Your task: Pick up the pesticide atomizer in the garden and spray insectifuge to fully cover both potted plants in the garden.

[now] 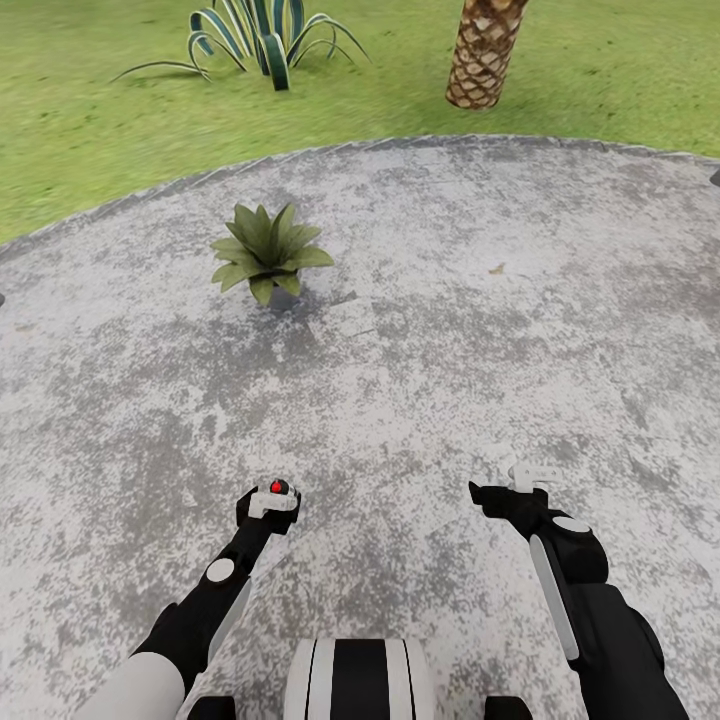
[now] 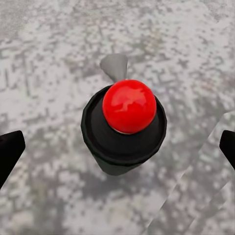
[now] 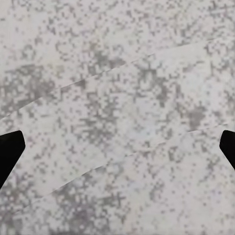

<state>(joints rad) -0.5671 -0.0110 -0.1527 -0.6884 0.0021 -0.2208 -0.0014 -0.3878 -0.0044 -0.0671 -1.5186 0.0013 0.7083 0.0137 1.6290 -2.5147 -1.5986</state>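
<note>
**A:** Patio stone lies under you everywhere, grey and mottled, with the lawn curving round its far edge. What is your left gripper doing?

**B:** It is clenched around the pesticide atomizer. In your left wrist view you look straight down the bottle's dark body, with a round red cap on top and a small grey nozzle tip poking out past it. From the head view you get only the red dot showing at the end of your left arm, low and left of centre.

**A:** And your right gripper?

**B:** Released, holding nothing. Its two dark fingertips sit wide apart at the edges of the right wrist view, with bare mottled paving between them.

**A:** Where is the potted plant?

**B:** One low rosette of broad pointed leaves stands on the patio ahead of you, left of centre and well apart from both grippers. It throws a dark patch of shade on the stone at its base.

**A:** Anything past the paving?

**B:** On the grass you have a striped agave with long leaves at the far left, and the scaly foot of a palm trunk to its right. Your own trunk, white with black stripes, shows at the bottom of the head view between your arms.
</note>
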